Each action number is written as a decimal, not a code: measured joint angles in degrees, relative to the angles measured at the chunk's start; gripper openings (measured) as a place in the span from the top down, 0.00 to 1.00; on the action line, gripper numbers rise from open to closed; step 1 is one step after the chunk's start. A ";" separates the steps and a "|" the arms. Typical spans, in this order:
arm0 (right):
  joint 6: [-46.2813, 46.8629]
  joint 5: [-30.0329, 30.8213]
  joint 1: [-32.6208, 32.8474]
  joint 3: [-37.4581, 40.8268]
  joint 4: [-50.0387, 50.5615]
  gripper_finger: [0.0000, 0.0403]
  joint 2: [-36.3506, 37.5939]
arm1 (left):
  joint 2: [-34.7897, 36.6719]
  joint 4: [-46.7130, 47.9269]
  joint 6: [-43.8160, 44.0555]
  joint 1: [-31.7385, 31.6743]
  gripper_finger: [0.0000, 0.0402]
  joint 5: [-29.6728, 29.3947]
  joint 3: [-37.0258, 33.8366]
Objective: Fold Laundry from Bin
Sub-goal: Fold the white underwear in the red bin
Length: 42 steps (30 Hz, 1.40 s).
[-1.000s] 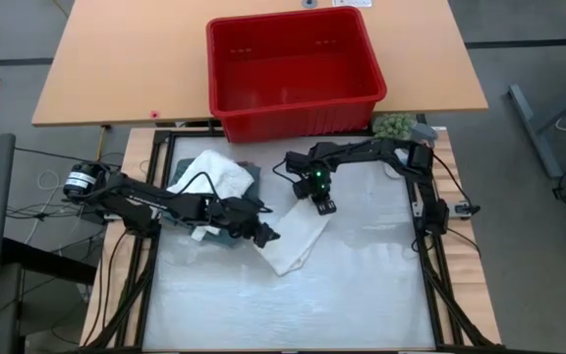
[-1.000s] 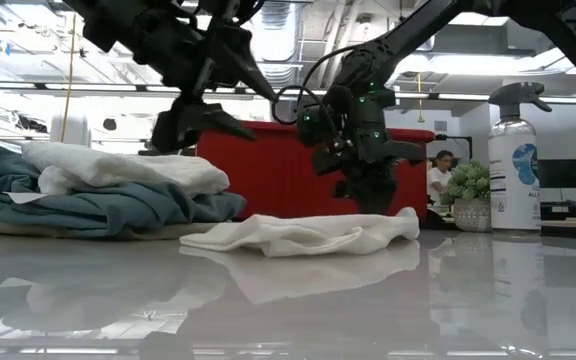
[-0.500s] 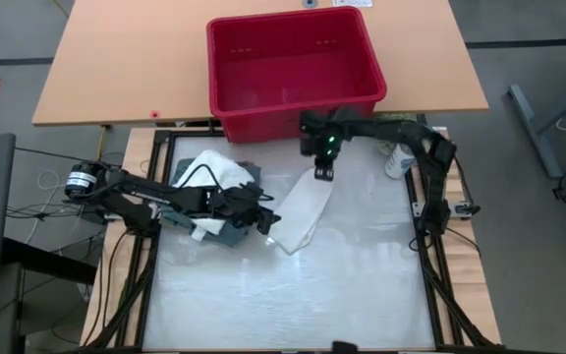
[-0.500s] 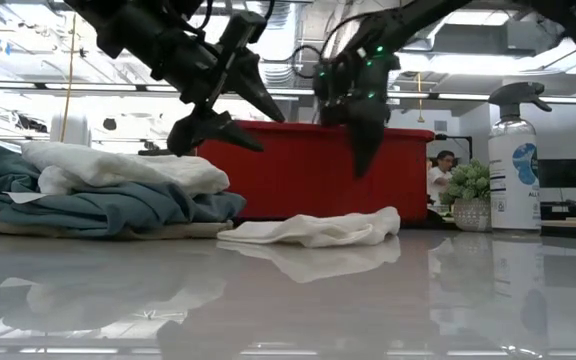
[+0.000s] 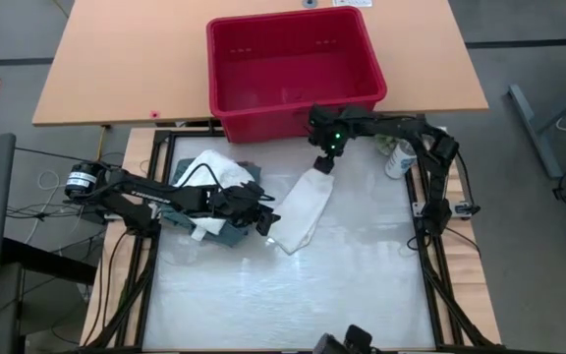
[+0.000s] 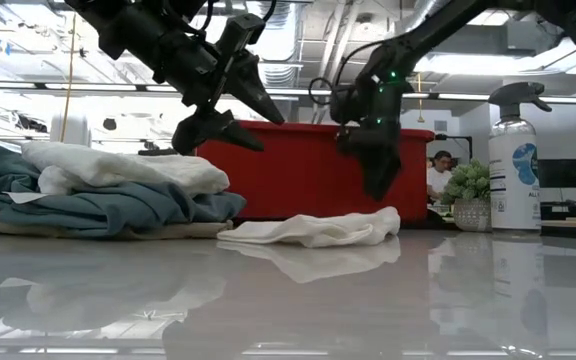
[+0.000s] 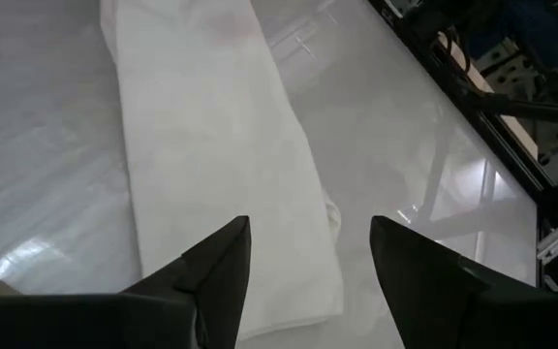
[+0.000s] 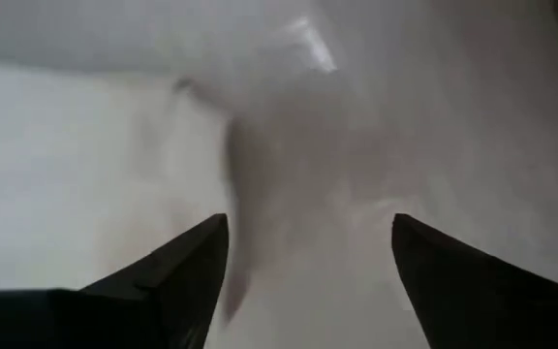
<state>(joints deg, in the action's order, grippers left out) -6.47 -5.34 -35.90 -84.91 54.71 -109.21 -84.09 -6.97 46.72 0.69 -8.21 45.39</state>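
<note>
A white cloth (image 5: pixel 301 208) (image 6: pixel 313 230) (image 7: pixel 211 145) (image 8: pixel 289 116) of the laundry lies stretched out on the table, running from near the bin toward the left arm. My right gripper (image 5: pixel 323 165) (image 6: pixel 373 185) (image 8: pixel 308 252) hangs open just above the cloth's far end, pointing down. My left gripper (image 5: pixel 266 221) (image 6: pixel 268 133) (image 7: pixel 308 252) is open in the air over the cloth's near end. More laundry, white on teal (image 5: pixel 214 179) (image 6: pixel 118 190), is piled at the left. The red bin (image 5: pixel 293 69) (image 6: pixel 298 170) stands beyond the far edge.
A spray bottle (image 5: pixel 396 162) (image 6: pixel 516 160) and a small plant (image 5: pixel 393 126) (image 6: pixel 471 195) stand at the far right corner. The black table frame (image 5: pixel 416 216) bounds the glossy white top. A person (image 6: pixel 438 175) sits in the room behind.
My right gripper has dragged the cloth's end toward the far edge and the bin, rising and rolling. This drew the crumpled cloth out long, and the gripper then let go of it. My left gripper has shifted slightly and rolled above the cloth's near end.
</note>
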 joint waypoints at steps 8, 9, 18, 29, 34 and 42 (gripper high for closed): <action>-0.15 6.67 3.40 4.94 -7.88 0.22 0.07 | 0.00 0.28 0.07 0.02 0.50 0.03 0.00; -0.46 6.99 3.76 5.52 -8.41 0.22 0.05 | 0.00 0.28 0.07 0.01 0.50 0.04 0.00; -0.87 6.31 4.70 12.24 -14.34 0.22 0.05 | -0.02 0.53 0.39 0.00 0.50 0.07 0.00; 2.27 7.33 9.17 14.19 -12.50 0.34 -5.59 | -0.04 1.25 1.07 0.00 0.50 0.25 0.00; 2.50 7.95 10.78 13.53 -11.40 0.66 -5.96 | -0.04 1.85 1.97 0.00 0.50 0.38 0.00; 3.24 10.58 10.87 7.24 -0.11 0.94 -4.89 | -0.04 2.10 1.96 0.01 0.50 0.35 0.00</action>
<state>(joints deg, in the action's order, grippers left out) -3.22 5.23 -25.03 -77.67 54.60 -114.10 -84.14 -4.86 48.68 0.70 -7.86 45.39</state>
